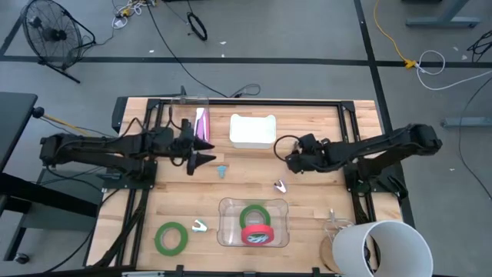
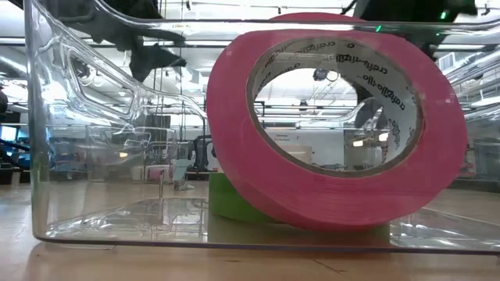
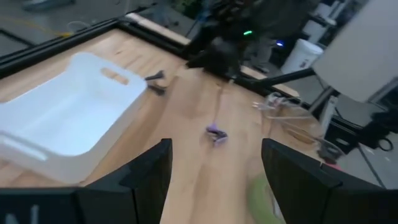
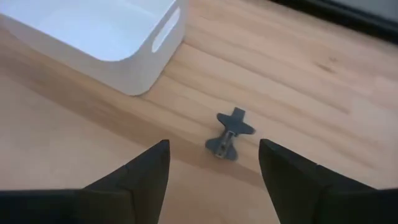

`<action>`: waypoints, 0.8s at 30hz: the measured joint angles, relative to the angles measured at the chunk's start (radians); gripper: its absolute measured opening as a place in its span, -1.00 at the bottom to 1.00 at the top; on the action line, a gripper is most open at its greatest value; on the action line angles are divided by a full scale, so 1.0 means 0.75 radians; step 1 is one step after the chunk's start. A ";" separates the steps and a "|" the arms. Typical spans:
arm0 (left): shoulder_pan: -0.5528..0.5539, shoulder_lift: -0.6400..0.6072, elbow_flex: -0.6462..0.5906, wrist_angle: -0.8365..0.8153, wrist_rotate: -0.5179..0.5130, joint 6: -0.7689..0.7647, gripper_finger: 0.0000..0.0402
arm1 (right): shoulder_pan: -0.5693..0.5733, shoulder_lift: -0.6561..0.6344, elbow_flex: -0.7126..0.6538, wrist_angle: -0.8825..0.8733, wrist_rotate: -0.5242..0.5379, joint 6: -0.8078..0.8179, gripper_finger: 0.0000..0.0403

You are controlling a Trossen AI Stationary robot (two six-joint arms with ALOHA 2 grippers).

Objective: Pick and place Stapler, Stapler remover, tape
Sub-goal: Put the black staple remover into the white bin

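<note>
Two open, empty claws, left gripper and right gripper, hang apart, and the blue staple remover lies right ahead of the right one.

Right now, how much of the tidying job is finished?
Done: a red tape roll and a green tape roll lie in the clear plastic bin. In hand: nothing; the left gripper and right gripper hover open. Left: another green roll on the wooden table.
</note>
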 joint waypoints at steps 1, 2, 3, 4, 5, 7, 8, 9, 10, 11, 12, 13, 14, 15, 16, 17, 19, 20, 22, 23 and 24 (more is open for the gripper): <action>-0.011 0.000 0.000 0.013 0.000 0.013 0.24 | -0.018 0.000 -0.028 0.047 -0.006 -0.005 0.21; -0.021 0.000 0.000 0.025 -0.001 0.018 0.24 | -0.034 0.000 -0.056 0.090 -0.014 -0.011 0.21; -0.030 0.000 0.000 0.035 -0.003 0.021 0.24 | -0.052 0.000 -0.083 0.137 -0.025 -0.017 0.21; -0.038 -0.001 0.000 0.041 -0.003 0.022 0.24 | -0.069 0.000 -0.110 0.185 -0.038 -0.024 0.21; -0.045 0.000 0.000 0.046 -0.004 0.022 0.24 | -0.083 0.000 -0.136 0.232 -0.048 -0.024 0.21; -0.058 -0.001 0.000 0.059 -0.022 0.023 0.24 | -0.108 0.000 -0.186 0.317 -0.053 -0.031 0.21; -0.065 -0.001 0.000 0.061 -0.035 0.023 0.24 | -0.119 0.000 -0.207 0.354 -0.056 -0.039 0.21; -0.071 -0.001 0.000 0.060 -0.050 0.024 0.24 | -0.131 0.000 -0.227 0.393 -0.065 -0.040 0.21; -0.075 0.000 0.000 0.060 -0.064 0.024 0.24 | -0.139 0.000 -0.249 0.430 -0.071 -0.041 0.21; -0.080 0.000 0.000 0.060 -0.072 0.025 0.24 | -0.146 0.000 -0.270 0.462 -0.077 -0.048 0.21; -0.083 0.000 0.000 0.060 -0.077 0.025 0.24 | -0.151 0.000 -0.286 0.486 -0.084 -0.064 0.21; -0.084 -0.001 0.000 0.059 -0.078 0.025 0.24 | -0.157 0.000 -0.298 0.507 -0.093 -0.074 0.21; -0.086 -0.001 0.000 0.059 -0.079 0.027 0.24 | -0.164 0.000 -0.307 0.521 -0.100 -0.074 0.21; -0.089 -0.001 0.000 0.059 -0.079 0.033 0.24 | -0.168 0.000 -0.317 0.528 -0.100 -0.071 0.21; -0.089 0.000 0.000 0.059 -0.083 0.036 0.24 | -0.175 0.000 -0.327 0.531 -0.100 -0.064 0.21; -0.088 -0.001 0.000 0.058 -0.085 0.037 0.24 | -0.181 0.000 -0.337 0.538 -0.100 -0.063 0.21; -0.089 -0.001 0.000 0.058 -0.098 0.037 0.24 | -0.196 -0.001 -0.359 0.571 -0.102 -0.062 0.21; -0.088 -0.001 0.000 0.058 -0.105 0.037 0.24 | -0.203 -0.001 -0.369 0.587 -0.105 -0.061 0.21; -0.088 0.000 0.000 0.057 -0.109 0.037 0.24 | -0.214 -0.001 -0.383 0.607 -0.107 -0.062 0.21; -0.088 0.000 0.000 0.057 -0.109 0.037 0.24 | -0.219 -0.001 -0.387 0.625 -0.107 -0.063 0.21; -0.088 -0.001 0.000 0.057 -0.109 0.037 0.24 | -0.225 -0.001 -0.390 0.640 -0.107 -0.064 0.21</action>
